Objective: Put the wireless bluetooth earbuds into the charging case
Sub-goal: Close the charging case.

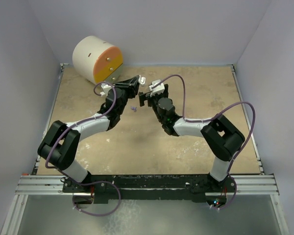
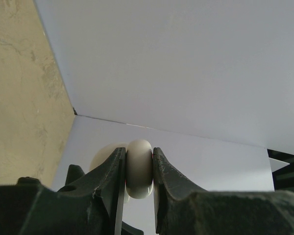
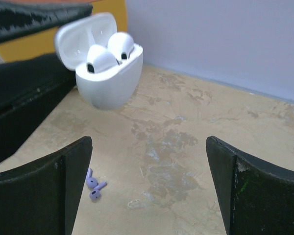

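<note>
**A:** What are the left gripper's (image 2: pixel 139 159) black fingers (image 2: pixel 112 178) doing?

**B:** They are pressed in on the rounded white glossy plastic charging case (image 3: pixel 110 83), one pad on each side. They hold it off the table with the hinged lid (image 3: pixel 81 34) thrown back and the mouth tipped toward the other arm. I judge that is so the sockets face whatever comes in.

**A:** And the right gripper (image 3: pixel 149 146)?

**B:** Spread wide, with nothing between its fingers (image 3: pixel 63 191). It hangs well above the mottled tan tabletop (image 3: pixel 186 122), just in front of the case.

**A:** Where are the earbuds?

**B:** Two small white plastic earbuds (image 3: pixel 102 59) sit in the case side by side, their domes proud of the rim. Two tiny lilac earbuds lie on the table below the case, just beside one of the right gripper's fingers.

**A:** So what's left?

**B:** Both sockets look filled, so probably shutting the lid. The lilac ones seem to have no seat here. The spread fingers would suit reaching for either, and I can't tell which.
</note>
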### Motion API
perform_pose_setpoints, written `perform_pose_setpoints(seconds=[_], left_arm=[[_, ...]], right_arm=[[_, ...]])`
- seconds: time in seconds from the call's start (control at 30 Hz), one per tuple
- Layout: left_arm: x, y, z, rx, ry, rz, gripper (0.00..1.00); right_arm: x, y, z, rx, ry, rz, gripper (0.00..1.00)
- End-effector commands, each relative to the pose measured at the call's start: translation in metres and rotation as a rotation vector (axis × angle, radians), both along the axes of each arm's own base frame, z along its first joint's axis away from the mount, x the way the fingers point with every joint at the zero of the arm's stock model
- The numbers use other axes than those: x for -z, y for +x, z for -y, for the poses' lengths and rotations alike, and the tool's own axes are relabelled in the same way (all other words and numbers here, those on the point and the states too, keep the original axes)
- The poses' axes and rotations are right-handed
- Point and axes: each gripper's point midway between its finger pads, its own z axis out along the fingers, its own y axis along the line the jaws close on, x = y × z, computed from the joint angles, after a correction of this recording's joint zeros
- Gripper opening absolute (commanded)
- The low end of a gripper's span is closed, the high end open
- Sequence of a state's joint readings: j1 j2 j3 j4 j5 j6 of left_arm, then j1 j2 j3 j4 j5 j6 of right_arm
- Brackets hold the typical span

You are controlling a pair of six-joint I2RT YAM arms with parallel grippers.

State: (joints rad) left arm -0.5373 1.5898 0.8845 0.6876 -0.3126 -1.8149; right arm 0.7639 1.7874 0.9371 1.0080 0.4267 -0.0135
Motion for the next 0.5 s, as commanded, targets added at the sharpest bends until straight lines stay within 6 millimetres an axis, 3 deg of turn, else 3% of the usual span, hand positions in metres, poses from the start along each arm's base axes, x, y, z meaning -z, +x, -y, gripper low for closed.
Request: perform_pose_setpoints(seconds=[0.0, 0.3, 0.47], left_arm=[[-0.018, -0.010, -0.004, -0.005, -0.039, 0.031, 0.00], [-0.006, -0.016, -0.003, 0.006, -0.045, 0.012, 0.00], [-0.006, -0.018, -0.004, 0.005, -0.035, 0.005, 0.00]], right_arm=[[-0.054, 0.005, -0.008, -0.016, 0.098, 0.140, 1.00], [-0.058, 0.010, -0.009, -0.002, 0.101, 0.156, 1.00], [-0.054, 0.016, 0.002, 0.076, 0.096, 0.139, 1.00]])
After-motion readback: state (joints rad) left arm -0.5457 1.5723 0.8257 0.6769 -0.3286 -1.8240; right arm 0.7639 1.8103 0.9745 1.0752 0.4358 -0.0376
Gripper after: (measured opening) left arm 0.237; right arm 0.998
